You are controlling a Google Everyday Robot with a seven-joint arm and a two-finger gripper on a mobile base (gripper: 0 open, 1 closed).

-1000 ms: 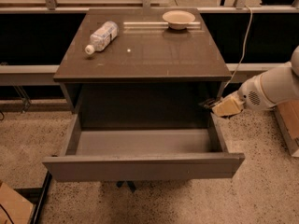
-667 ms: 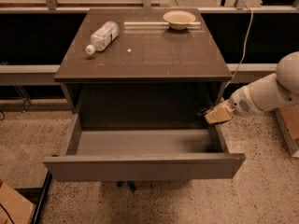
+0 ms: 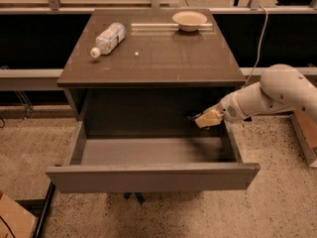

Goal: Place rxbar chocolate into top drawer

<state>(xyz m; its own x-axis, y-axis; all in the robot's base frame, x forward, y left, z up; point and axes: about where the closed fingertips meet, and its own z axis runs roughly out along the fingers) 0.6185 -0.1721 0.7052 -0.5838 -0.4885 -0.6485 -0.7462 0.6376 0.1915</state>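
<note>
One robot arm (image 3: pixel 277 90) reaches in from the right. Its single hand (image 3: pixel 205 119) hangs over the far right corner of the top drawer (image 3: pixel 148 176), just under the edge of the dark surface (image 3: pixel 163 58). The hand's pale tip points left. A small dark sliver sticks out of that tip, and it appears to be the rxbar chocolate (image 3: pixel 191 117), pinched in the hand. It is hard to make out against the shadowed cabinet interior. The bar is above the drawer floor and does not rest on it.

There is one drawer, pulled well out toward the near side. Its grey floor is visible and its plain front panel is nearest the camera.

Two things stand out on the surface. One clear plastic water bottle (image 3: pixel 109 38) lies on its side at the far left, with its white cap pointing near-left. One shallow pale bowl (image 3: pixel 189 20) sits at the far edge, right of centre, well apart from the bottle. A single small white speck (image 3: pixel 136 53) lies between them, nearer the bottle.
</note>
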